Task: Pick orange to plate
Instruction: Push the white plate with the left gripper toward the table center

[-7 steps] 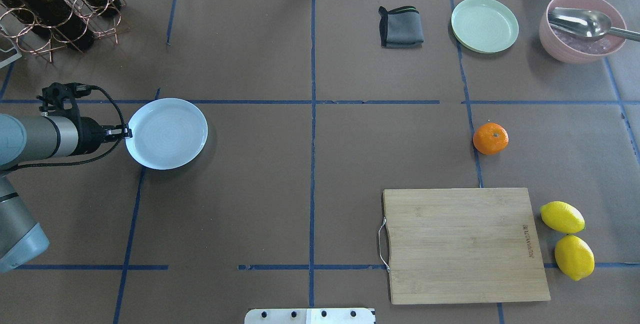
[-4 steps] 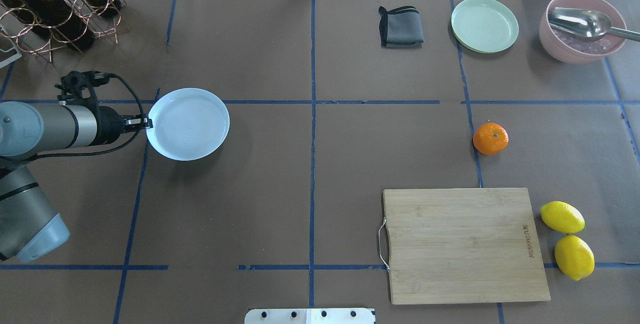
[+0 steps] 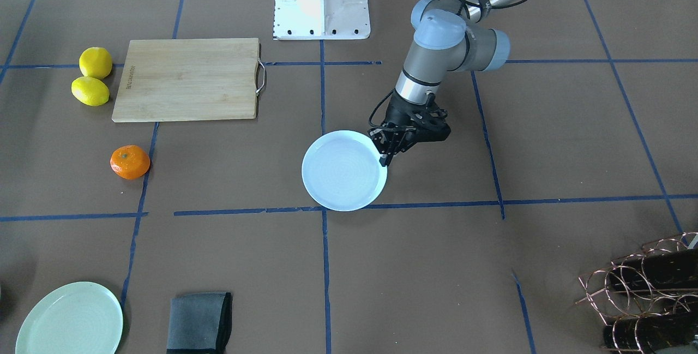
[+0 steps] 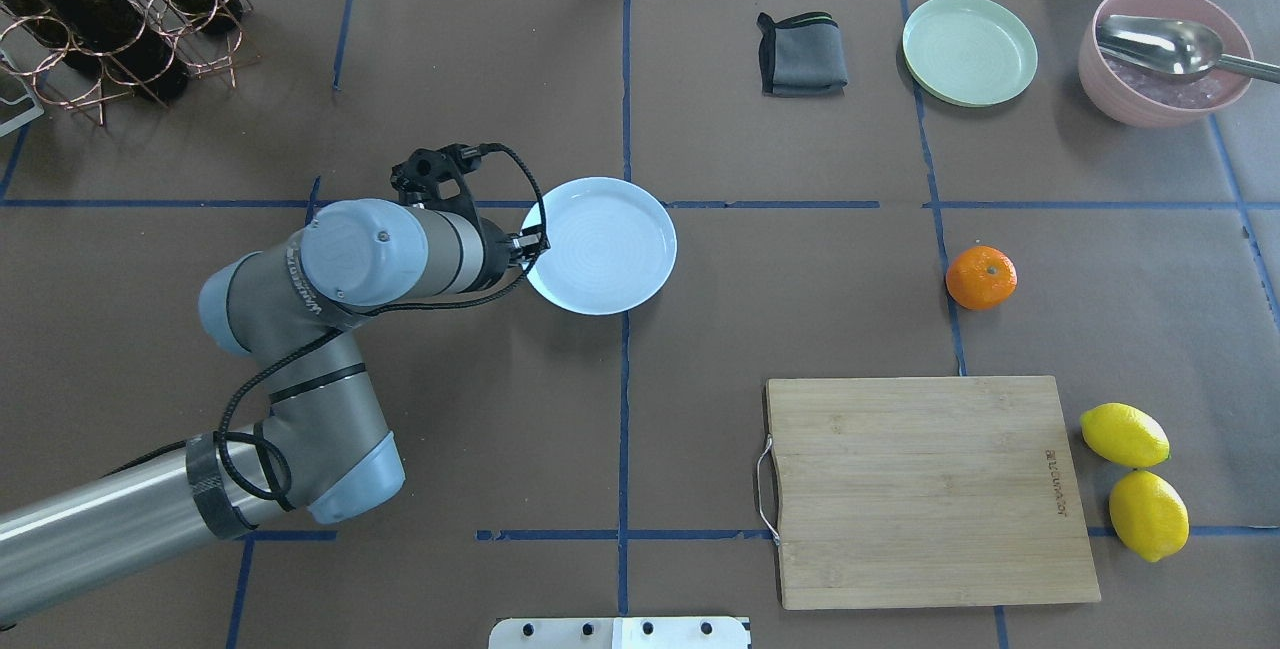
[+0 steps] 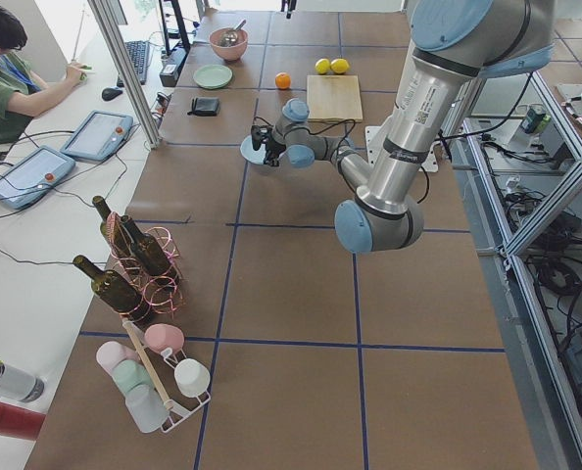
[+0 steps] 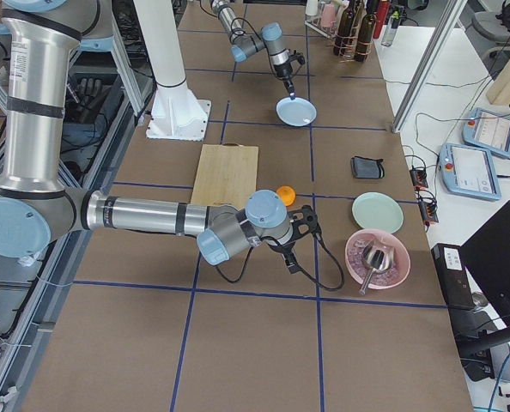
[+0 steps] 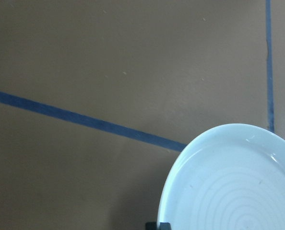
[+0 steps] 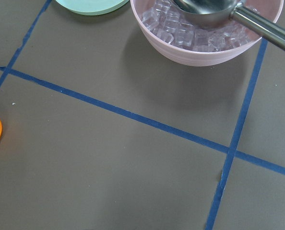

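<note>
The pale bluish-white plate (image 4: pixel 600 245) is at the table's middle, over the centre tape line. My left gripper (image 4: pixel 530 247) is shut on its near-left rim; the front-facing view shows the same hold, gripper (image 3: pixel 385 155) on plate (image 3: pixel 343 171). The left wrist view shows the plate's rim (image 7: pixel 181 163) with a shadow under it. The orange (image 4: pixel 981 277) sits alone on the right side, far from the plate. My right gripper (image 6: pixel 296 236) shows in the exterior right view, beside the orange (image 6: pixel 284 195); I cannot tell whether it is open or shut.
A wooden cutting board (image 4: pixel 925 489) lies at the near right with two lemons (image 4: pixel 1125 434) beside it. At the far right are a pale green plate (image 4: pixel 969 49), a pink bowl (image 4: pixel 1110 94) of ice with a ladle, and a grey cloth (image 4: pixel 802 54). A bottle rack (image 4: pixel 110 9) stands far left.
My left arm has carried the plate from the table's left side rightward to the centre line. The orange has not moved.
</note>
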You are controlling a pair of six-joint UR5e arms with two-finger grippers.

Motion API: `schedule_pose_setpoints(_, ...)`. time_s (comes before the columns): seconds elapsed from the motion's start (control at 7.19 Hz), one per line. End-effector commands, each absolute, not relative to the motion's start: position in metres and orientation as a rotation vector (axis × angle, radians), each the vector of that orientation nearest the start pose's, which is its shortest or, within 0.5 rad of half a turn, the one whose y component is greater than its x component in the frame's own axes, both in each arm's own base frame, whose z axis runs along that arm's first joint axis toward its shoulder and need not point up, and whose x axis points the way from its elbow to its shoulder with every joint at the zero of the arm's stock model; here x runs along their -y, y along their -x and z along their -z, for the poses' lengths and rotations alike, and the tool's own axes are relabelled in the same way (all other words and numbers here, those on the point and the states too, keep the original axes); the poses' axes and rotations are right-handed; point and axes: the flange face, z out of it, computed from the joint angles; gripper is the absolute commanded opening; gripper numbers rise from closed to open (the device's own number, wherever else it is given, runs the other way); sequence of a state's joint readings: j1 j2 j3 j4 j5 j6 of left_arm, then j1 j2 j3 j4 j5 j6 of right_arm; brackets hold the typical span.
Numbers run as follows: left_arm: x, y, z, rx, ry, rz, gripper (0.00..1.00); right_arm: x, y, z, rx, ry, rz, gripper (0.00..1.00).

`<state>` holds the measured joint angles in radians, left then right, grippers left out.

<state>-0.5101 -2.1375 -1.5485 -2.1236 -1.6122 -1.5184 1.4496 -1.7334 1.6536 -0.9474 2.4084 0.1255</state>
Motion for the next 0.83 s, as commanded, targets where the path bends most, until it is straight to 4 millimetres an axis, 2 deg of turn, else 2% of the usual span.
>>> schedule_pose_setpoints(0.0, 0.436, -0.572, -0.261, -1.080, -0.264, 0.368, 0.00, 0.446, -0.005, -0.619, 0.873, -0.406, 0.223, 1.00)
schedule_pose_setpoints(0.14, 0.434, -0.574, -0.263, -1.077, -0.262, 0.363, 0.40, 0.446, -0.005, -0.619, 0.873, -0.406, 0.223, 1.00)
schedule_pose_setpoints(0.28, 0.433, -0.573, -0.268, -1.069, -0.266, 0.354, 0.99, 0.446, -0.005, -0.619, 0.873, -0.405, 0.222, 1.00)
schedule_pose_setpoints(0.42, 0.435, -0.568, -0.270, -1.063, -0.285, 0.323, 1.00, 0.446, -0.005, -0.619, 0.874, -0.406, 0.219, 1.00)
schedule_pose_setpoints(0.56, 0.448, -0.538, -0.262, -1.013, -0.377, 0.206, 1.00, 0.449, -0.005, -0.616, 0.875, -0.406, 0.217, 1.00)
schedule_pose_setpoints(0.7, 0.460, -0.491, -0.270, -0.939, -0.361, 0.114, 1.00, 0.451, -0.005, -0.614, 0.875, -0.412, 0.219, 1.00)
